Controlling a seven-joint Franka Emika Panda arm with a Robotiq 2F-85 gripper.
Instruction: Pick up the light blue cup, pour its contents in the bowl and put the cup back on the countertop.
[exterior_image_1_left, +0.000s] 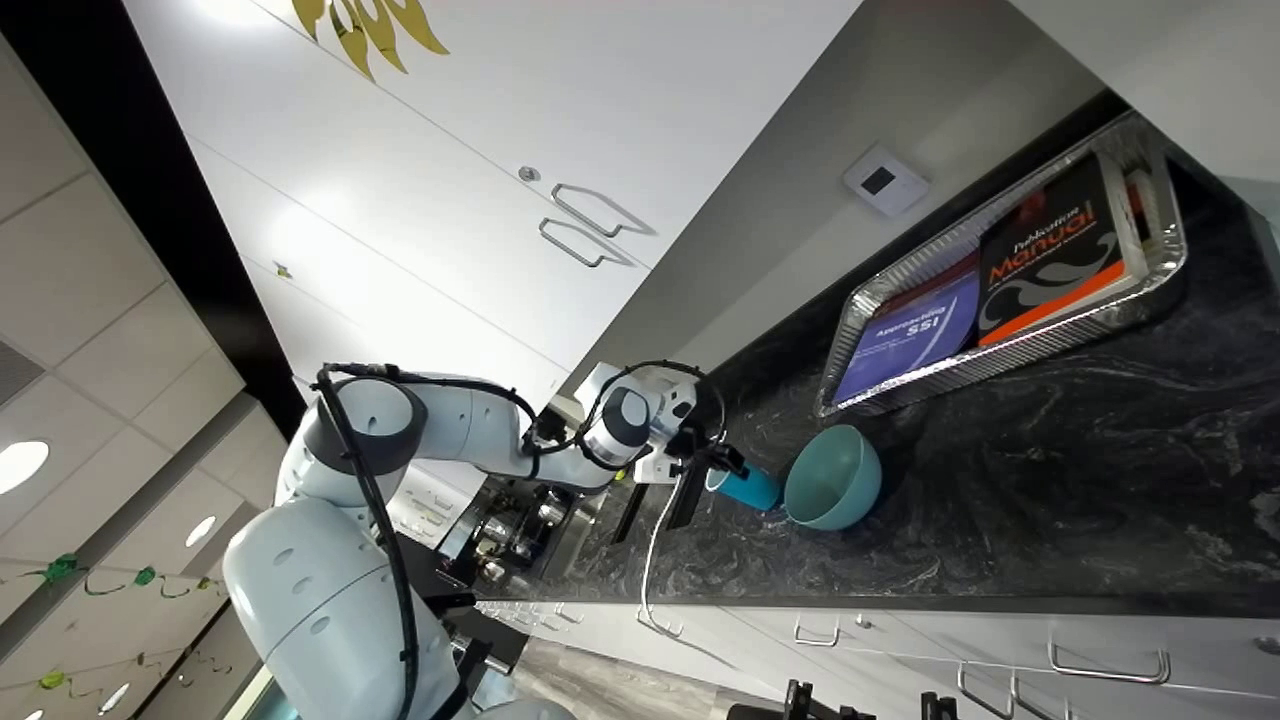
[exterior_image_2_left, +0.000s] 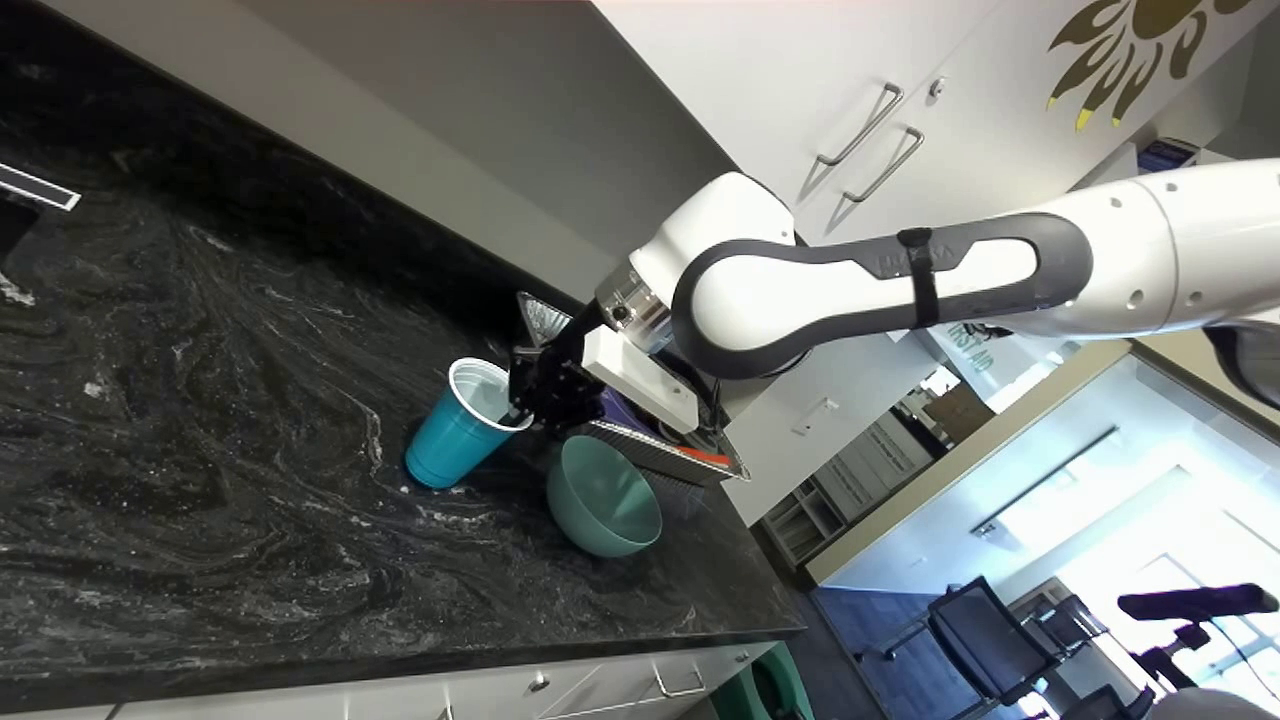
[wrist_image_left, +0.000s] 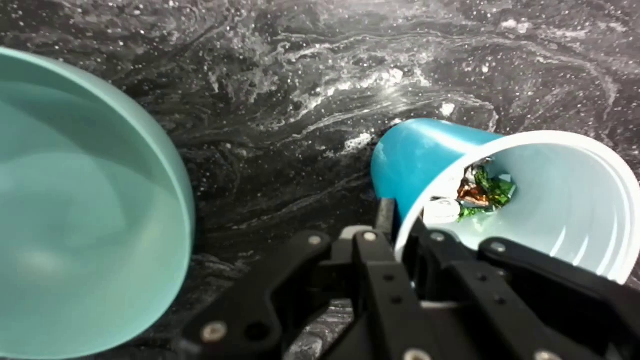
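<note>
The light blue cup (exterior_image_1_left: 752, 489) stands beside the bowl; it also shows in an exterior view (exterior_image_2_left: 453, 442). In the wrist view the cup (wrist_image_left: 425, 150) holds several shiny green, copper and white pieces. My gripper (wrist_image_left: 400, 220) is shut on the cup's white rim, one finger inside and one outside. The gripper also shows in both exterior views (exterior_image_1_left: 728, 464) (exterior_image_2_left: 518, 408). The cup's base touches the countertop (exterior_image_2_left: 250, 450). The teal bowl (exterior_image_1_left: 832, 478) stands close by on the countertop; its visible inside holds nothing in the wrist view (wrist_image_left: 90, 210).
A foil tray (exterior_image_1_left: 1050, 336) with books lies behind the bowl against the wall. White cabinets (exterior_image_1_left: 420, 210) hang above. A white cable (exterior_image_1_left: 652, 560) runs over the countertop's front edge. A dark object with a pale edge (exterior_image_2_left: 40, 187) lies on the countertop.
</note>
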